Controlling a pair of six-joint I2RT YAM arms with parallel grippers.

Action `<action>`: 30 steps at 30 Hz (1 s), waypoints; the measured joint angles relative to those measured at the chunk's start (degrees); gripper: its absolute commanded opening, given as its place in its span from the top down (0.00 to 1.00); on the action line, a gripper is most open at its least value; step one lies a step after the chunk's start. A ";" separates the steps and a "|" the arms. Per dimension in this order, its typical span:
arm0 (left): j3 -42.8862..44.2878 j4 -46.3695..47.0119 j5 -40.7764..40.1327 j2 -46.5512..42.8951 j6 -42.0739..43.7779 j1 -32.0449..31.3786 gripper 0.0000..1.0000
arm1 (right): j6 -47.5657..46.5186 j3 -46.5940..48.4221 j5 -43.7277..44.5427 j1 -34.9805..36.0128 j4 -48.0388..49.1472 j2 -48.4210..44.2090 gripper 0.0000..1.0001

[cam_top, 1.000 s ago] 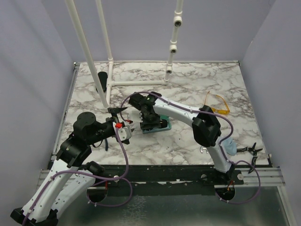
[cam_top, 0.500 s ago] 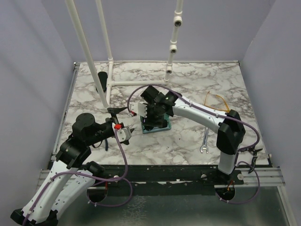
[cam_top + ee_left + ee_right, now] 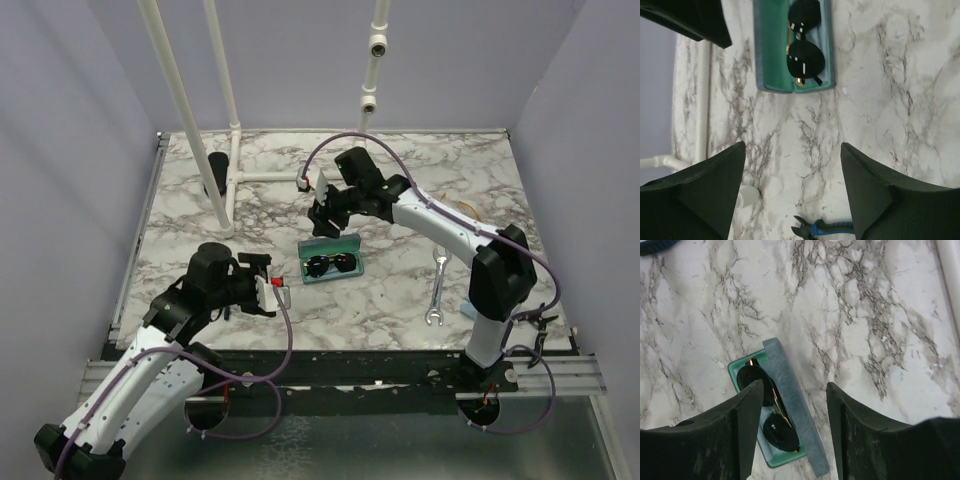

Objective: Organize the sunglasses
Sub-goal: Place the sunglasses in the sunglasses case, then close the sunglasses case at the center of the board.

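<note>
Sunglasses (image 3: 331, 265) in case (image 3: 330, 246), marble table (image 3: 400, 295), lilac walls (image 3: 70, 120)

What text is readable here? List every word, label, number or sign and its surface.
No readable text.
The open case, the dark sunglasses in it, the wrench and the marble table show no lettering.
The white patch on the right wrist is too small to tell.

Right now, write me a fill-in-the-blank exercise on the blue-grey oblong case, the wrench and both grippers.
1. The dark thin-wire-framed sunglasses lie ____ the open blue-grey oblong case.
2. The left gripper holds ____.
3. The right gripper grips nothing; its jaws stand ____.
4. The silver metal wrench lies nearer the ____ arm's base.
Missing words: inside; nothing; open; right.
</note>
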 measured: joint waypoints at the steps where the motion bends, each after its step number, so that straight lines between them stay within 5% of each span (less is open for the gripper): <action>1: -0.59 -0.63 -0.28 1.07 1.60 0.00 0.27 | 0.50 0.02 -1.14 -0.02 0.63 0.87 0.47; 12: -5.57 -1.38 -0.68 15.26 16.79 -1.29 0.44 | 4.81 -0.57 -10.14 -2.08 4.59 8.00 0.65; 23: -9.79 12.31 -3.41 24.48 17.14 -9.05 0.48 | 6.38 -6.34 -12.76 -2.08 10.03 8.00 0.70; 30: -12.33 19.65 -4.96 27.91 18.43 -10.75 0.59 | 8.28 -8.20 -13.57 -2.14 13.68 7.80 0.81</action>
